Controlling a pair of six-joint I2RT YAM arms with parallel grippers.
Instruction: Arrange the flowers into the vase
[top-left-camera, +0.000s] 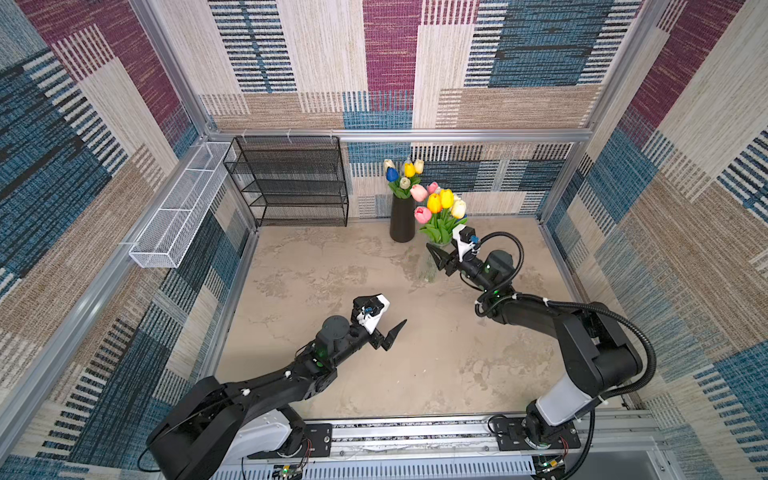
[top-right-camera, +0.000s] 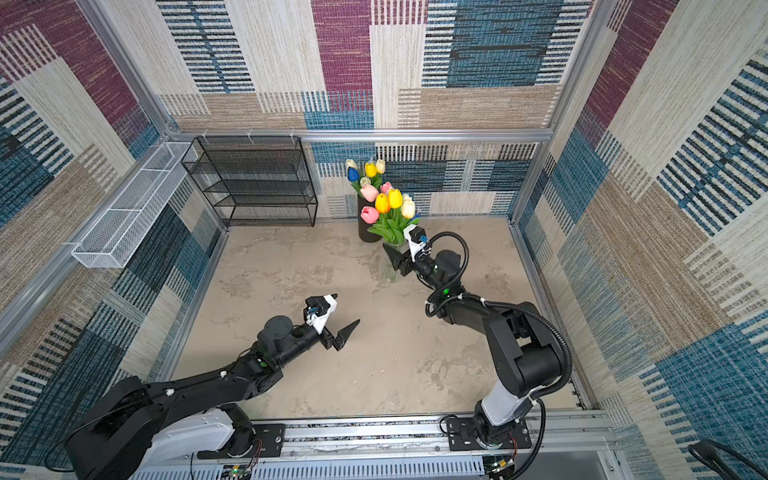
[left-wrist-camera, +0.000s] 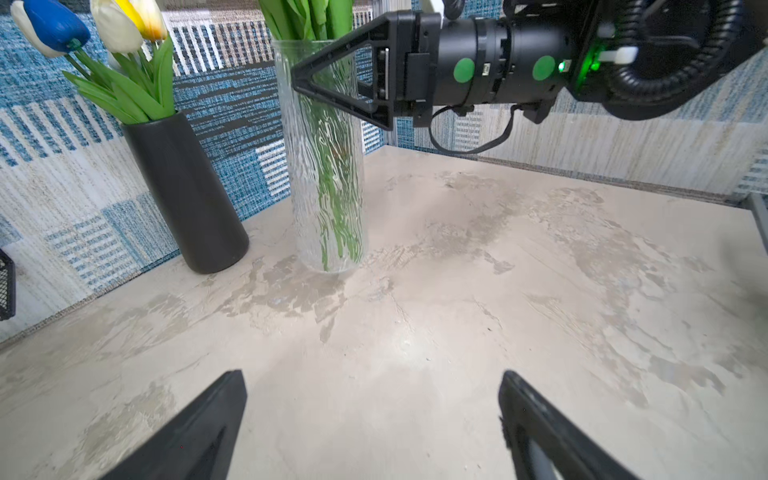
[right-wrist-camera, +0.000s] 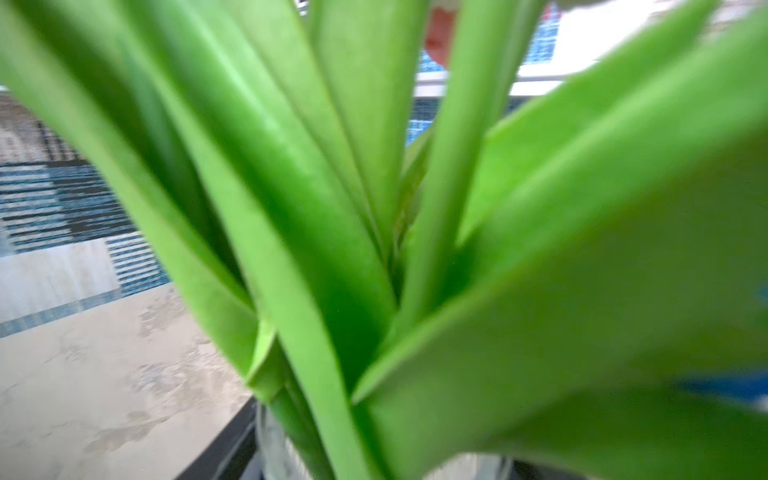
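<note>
The flowers stand in two bunches. Pink, orange, yellow and cream tulips (top-left-camera: 440, 203) (top-right-camera: 394, 200) fill a clear ribbed glass vase (top-left-camera: 432, 270) (left-wrist-camera: 324, 187). Blue, yellow and cream tulips (top-left-camera: 405, 174) fill a black vase (top-left-camera: 402, 220) (left-wrist-camera: 187, 195) just behind it. My right gripper (top-left-camera: 434, 249) straddles the glass vase just under its rim, with a finger (left-wrist-camera: 345, 46) against the glass on each side. Green leaves (right-wrist-camera: 332, 208) fill the right wrist view. My left gripper (left-wrist-camera: 372, 378) hangs open and empty over bare tabletop, well in front of both vases.
A black wire shelf (top-left-camera: 291, 183) stands at the back left against the wall. A white mesh basket (top-left-camera: 178, 216) hangs on the left frame rail. Patterned walls close in three sides, and the arms' mounting rail (top-left-camera: 415, 432) runs along the front edge.
</note>
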